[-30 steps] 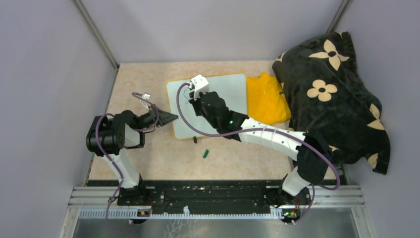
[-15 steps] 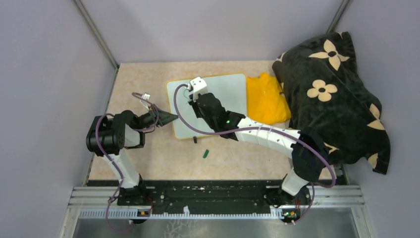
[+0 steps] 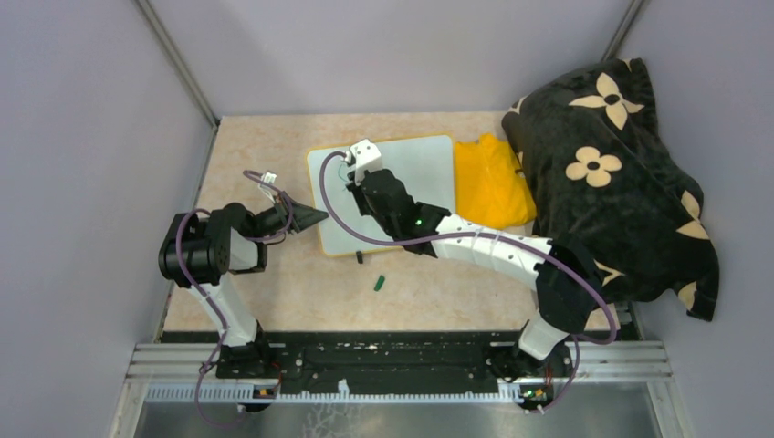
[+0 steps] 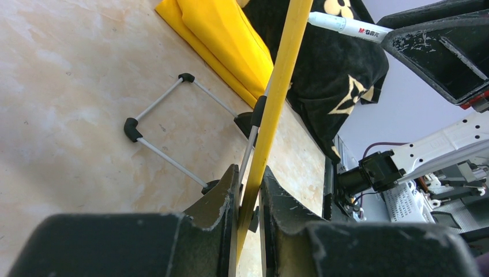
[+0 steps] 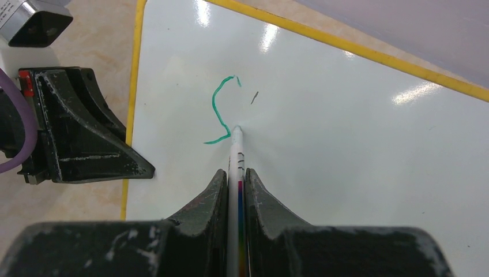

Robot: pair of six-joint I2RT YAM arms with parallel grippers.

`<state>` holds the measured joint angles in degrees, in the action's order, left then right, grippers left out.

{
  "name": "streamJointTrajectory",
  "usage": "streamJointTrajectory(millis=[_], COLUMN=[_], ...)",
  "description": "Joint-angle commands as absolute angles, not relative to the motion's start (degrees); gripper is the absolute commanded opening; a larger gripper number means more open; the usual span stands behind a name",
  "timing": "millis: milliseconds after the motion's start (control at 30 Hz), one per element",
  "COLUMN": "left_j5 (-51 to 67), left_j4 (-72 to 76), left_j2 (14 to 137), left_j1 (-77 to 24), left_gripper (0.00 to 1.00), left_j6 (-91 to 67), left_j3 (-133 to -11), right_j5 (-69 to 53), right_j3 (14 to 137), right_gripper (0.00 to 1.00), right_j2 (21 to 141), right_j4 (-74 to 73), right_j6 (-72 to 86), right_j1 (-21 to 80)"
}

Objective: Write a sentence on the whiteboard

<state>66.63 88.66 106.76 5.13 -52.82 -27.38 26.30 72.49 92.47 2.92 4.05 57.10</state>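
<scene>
Beige marbled tabletop (image 3: 265, 155), enclosed by grey walls (image 3: 91, 109). The marker (image 5: 237, 151) barrel reads "M&G". Left gripper (image 4: 249, 190) fingers are clamped on the yellow frame of the whiteboard (image 3: 415, 169). The right gripper (image 5: 233, 176) grasps the marker, its tip on the board just ahead of the fingers, touching the sentence (image 5: 221, 112), one green S-shaped stroke.

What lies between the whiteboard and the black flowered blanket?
The yellow cloth lies between the whiteboard and the blanket; the top external view shows it.
</scene>
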Motion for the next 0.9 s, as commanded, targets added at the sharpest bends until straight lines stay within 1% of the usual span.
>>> streamJointTrajectory(millis=[0, 167, 867], left_j5=[65.66, 65.65, 65.64], left_j4=[100.51, 100.53, 100.53], left_j2=[105.84, 105.89, 105.85], left_j1=[5.45, 5.46, 5.45], left_gripper=[0.0, 0.0, 0.0], left_j6=[-52.21, -52.21, -52.29], left_j3=[-26.98, -26.98, -26.98], right_j5=[27.57, 27.44, 27.59], right_j3=[76.53, 77.34, 73.37], right_gripper=[0.0, 0.0, 0.0], right_j2=[93.27, 93.87, 92.73], right_j4=[3.74, 2.93, 1.84], right_j6=[4.84, 5.0, 6.75], right_j1=[56.42, 56.25, 56.23])
